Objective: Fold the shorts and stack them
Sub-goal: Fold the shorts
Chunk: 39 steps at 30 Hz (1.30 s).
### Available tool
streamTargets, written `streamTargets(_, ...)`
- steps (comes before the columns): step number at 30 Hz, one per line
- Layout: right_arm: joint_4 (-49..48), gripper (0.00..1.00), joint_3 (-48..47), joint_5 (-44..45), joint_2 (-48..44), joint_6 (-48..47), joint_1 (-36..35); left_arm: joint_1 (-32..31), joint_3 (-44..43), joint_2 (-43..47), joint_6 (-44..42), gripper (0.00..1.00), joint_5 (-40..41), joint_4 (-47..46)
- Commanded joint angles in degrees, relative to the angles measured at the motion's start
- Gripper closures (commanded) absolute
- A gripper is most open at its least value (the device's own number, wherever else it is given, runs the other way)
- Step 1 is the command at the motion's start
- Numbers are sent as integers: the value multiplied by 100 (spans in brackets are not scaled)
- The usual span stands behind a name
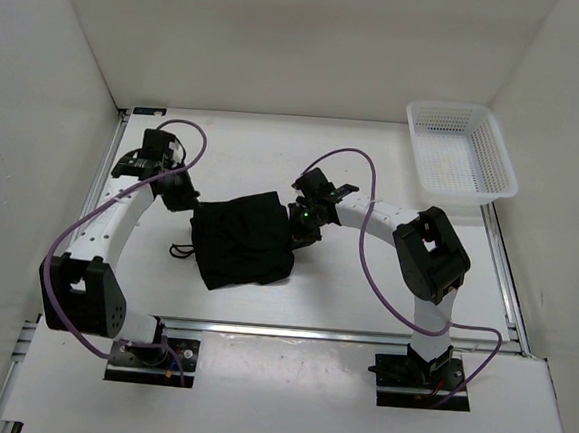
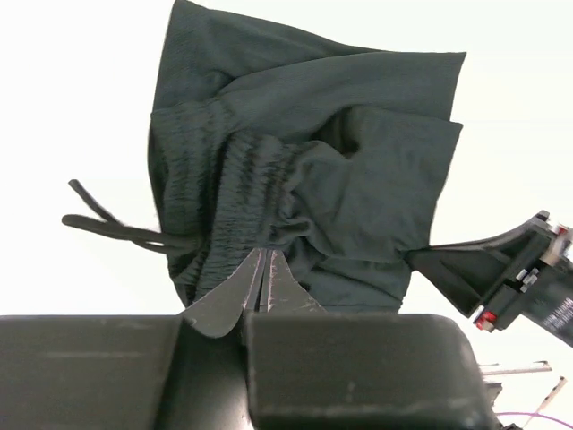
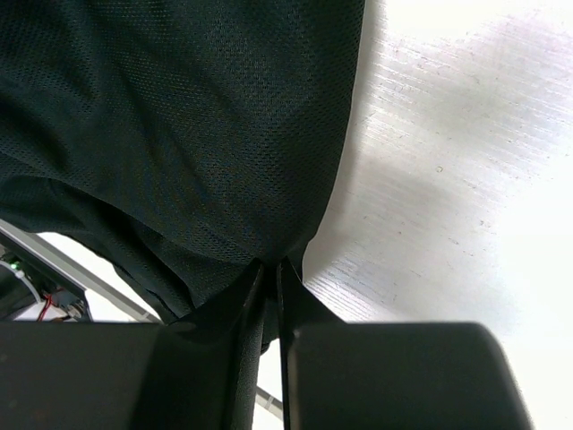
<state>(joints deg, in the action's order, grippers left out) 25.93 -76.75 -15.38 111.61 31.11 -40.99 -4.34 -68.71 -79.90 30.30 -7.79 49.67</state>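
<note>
The black shorts (image 1: 242,241) are lying bunched at the middle of the table (image 1: 275,145). The left hand (image 2: 262,273) is hovering shut and empty above their waistband edge and the right hand (image 3: 269,269) is pinching the opposite edge. Bare surface is showing all around, and the mesh basket (image 1: 462,150) is sitting well apart.

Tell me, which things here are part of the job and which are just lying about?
In the job: the black shorts, pinched by the right gripper.
Lying about: the white basket at the far right corner of the table.
</note>
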Motion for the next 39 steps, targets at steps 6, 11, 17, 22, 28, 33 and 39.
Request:
streamTargets(6,-88,59,-51,-9,-122,9,-23,153,15,-489,-129,44,-178,25)
streamTargets(11,-88,55,-51,-9,-174,9,-23,153,77,-1343,-358,35,-724,-195)
streamTargets(17,-88,54,64,43,-280,9,-23,153,77,-1976,-543,27,-1075,-362)
streamTargets(22,-88,54,64,43,-280,9,-23,153,130,-1969,-596,54,-1426,-432)
streamTargets(28,-88,54,64,43,-280,9,-23,153,182,-1810,-596,37,-1576,-432)
streamTargets(33,-88,54,64,43,-280,9,-23,100,182,-1968,-649,23,-1576,-432)
streamTargets(39,-88,54,64,96,-280,9,-23,38,130,-1898,-649,50,-1708,-432)
